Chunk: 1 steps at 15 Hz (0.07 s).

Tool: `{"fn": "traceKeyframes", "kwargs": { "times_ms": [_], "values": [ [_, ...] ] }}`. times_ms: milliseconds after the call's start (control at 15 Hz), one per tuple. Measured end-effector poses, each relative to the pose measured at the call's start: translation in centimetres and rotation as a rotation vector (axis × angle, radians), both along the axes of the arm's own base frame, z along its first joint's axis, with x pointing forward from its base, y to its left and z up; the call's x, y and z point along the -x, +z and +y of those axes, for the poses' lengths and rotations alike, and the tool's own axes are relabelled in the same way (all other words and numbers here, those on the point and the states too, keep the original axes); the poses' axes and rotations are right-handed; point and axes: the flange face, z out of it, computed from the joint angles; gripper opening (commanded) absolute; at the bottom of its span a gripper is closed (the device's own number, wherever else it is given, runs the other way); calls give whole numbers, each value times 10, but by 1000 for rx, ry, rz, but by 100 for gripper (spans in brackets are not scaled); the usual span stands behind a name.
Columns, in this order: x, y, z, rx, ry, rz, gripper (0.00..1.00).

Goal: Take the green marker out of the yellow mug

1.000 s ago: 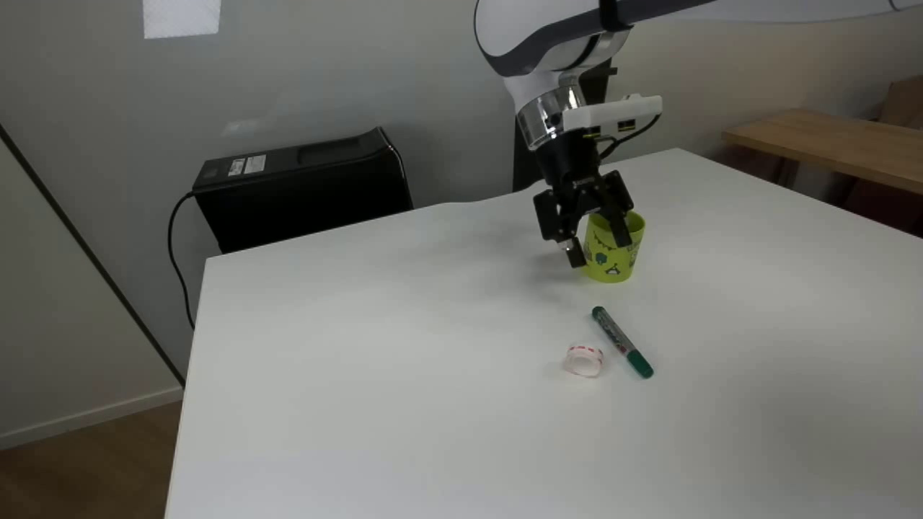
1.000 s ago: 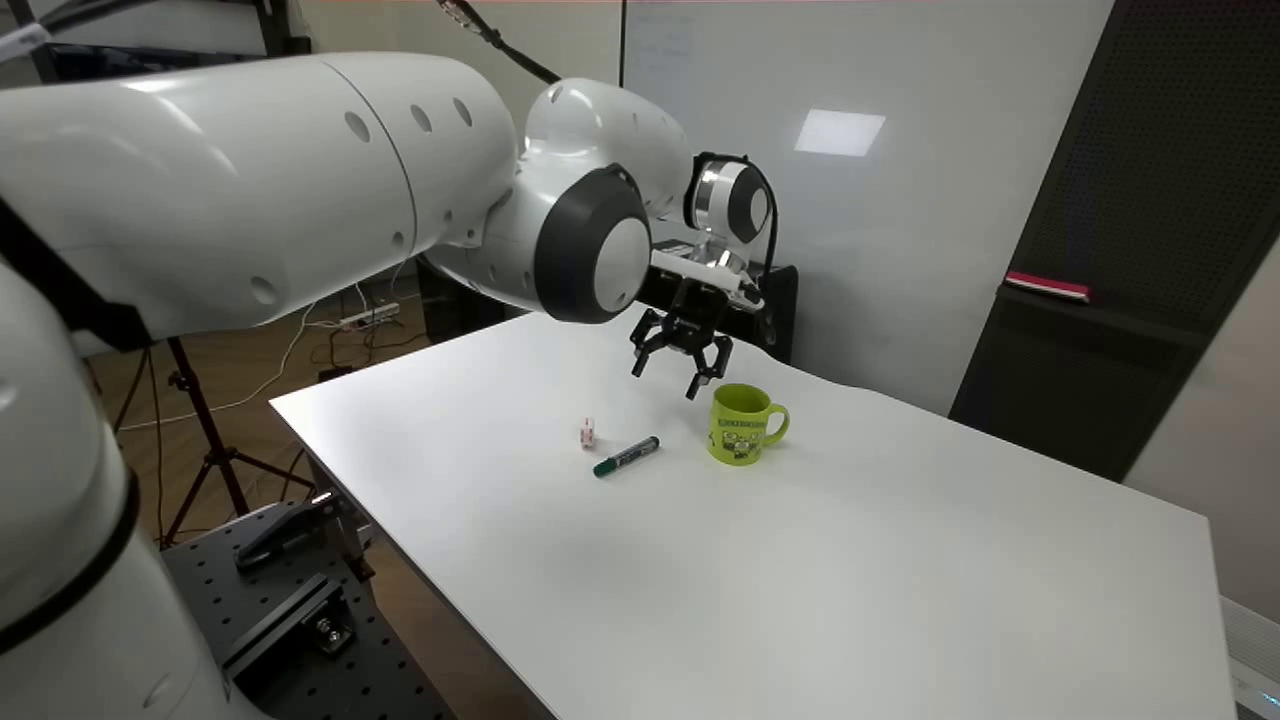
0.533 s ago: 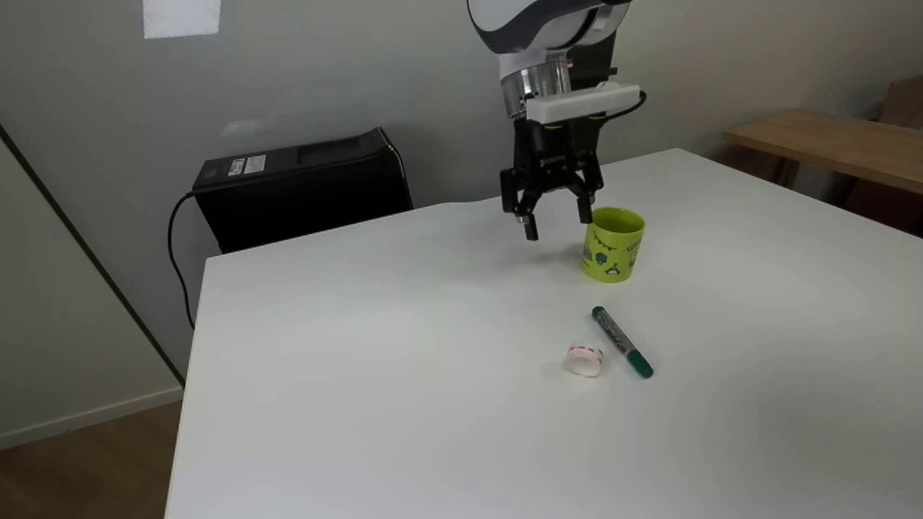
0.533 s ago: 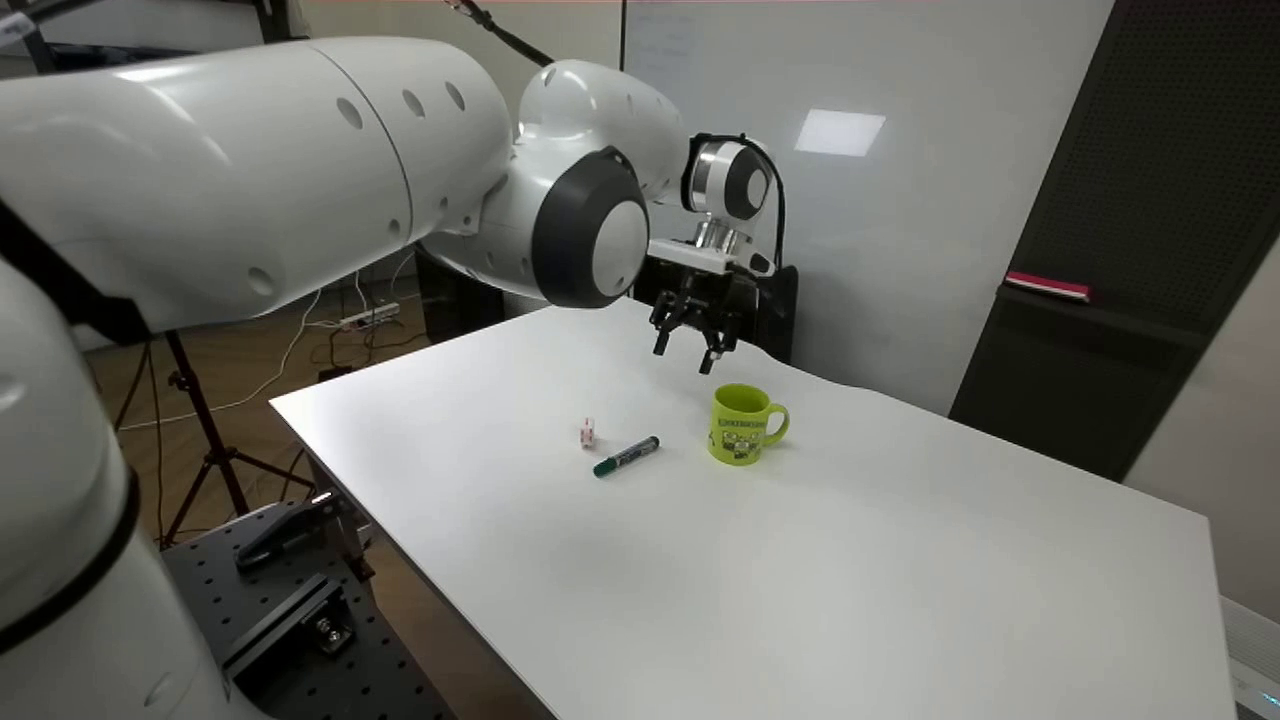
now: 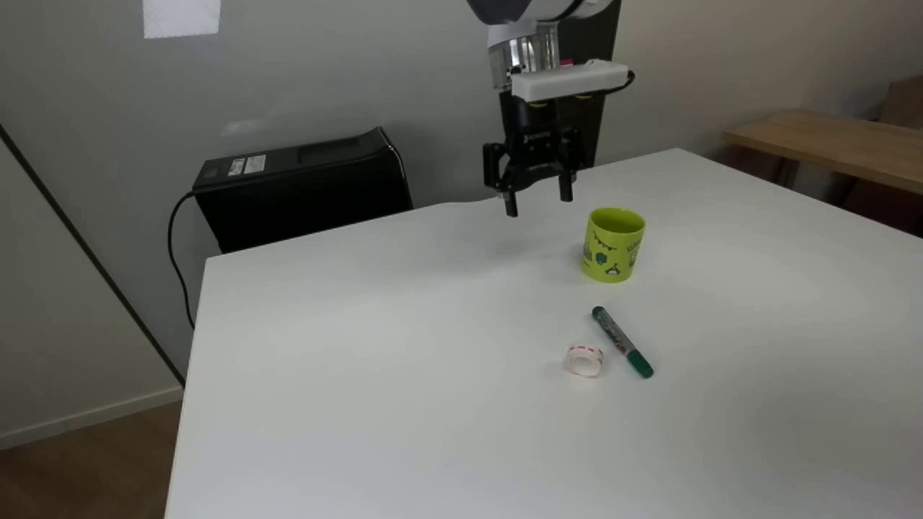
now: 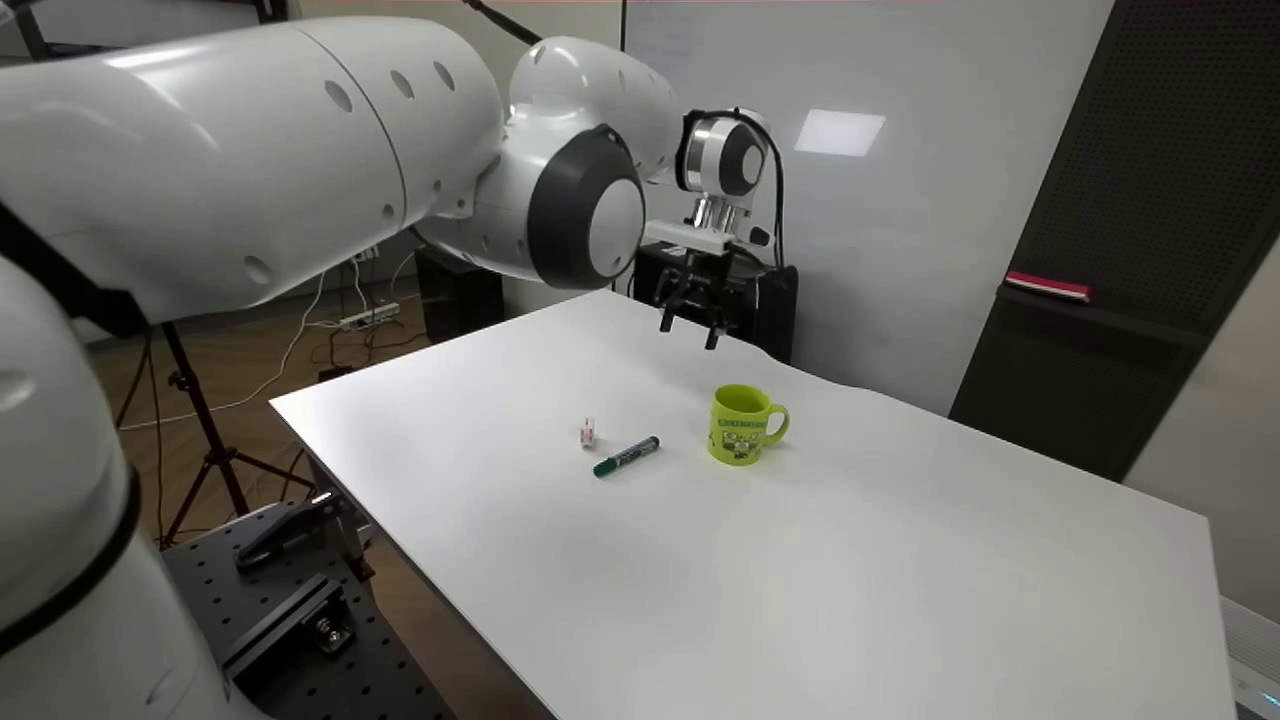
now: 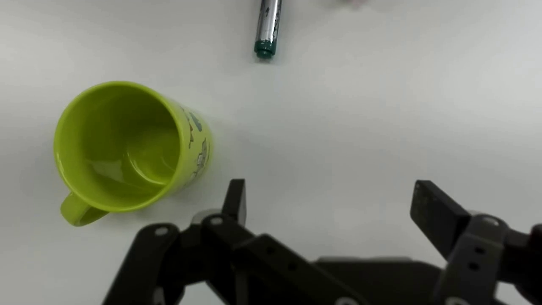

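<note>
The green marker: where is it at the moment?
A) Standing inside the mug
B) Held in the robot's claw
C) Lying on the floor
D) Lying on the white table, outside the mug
D, since both exterior views show the green marker lying flat on the white table, apart from the yellow-green mug, while the open claw hangs above with nothing between its fingers.

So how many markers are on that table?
1: the green marker, lying on the white table near the yellow mug. The wrist view shows none inside the mug.
</note>
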Motion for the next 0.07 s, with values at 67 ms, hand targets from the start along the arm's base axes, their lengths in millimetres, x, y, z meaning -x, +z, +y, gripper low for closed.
{"fn": "traceKeyframes", "kwargs": {
  "times_ms": [67],
  "values": [
    [0, 0, 0, 0, 0, 0, 100]
  ]
}}
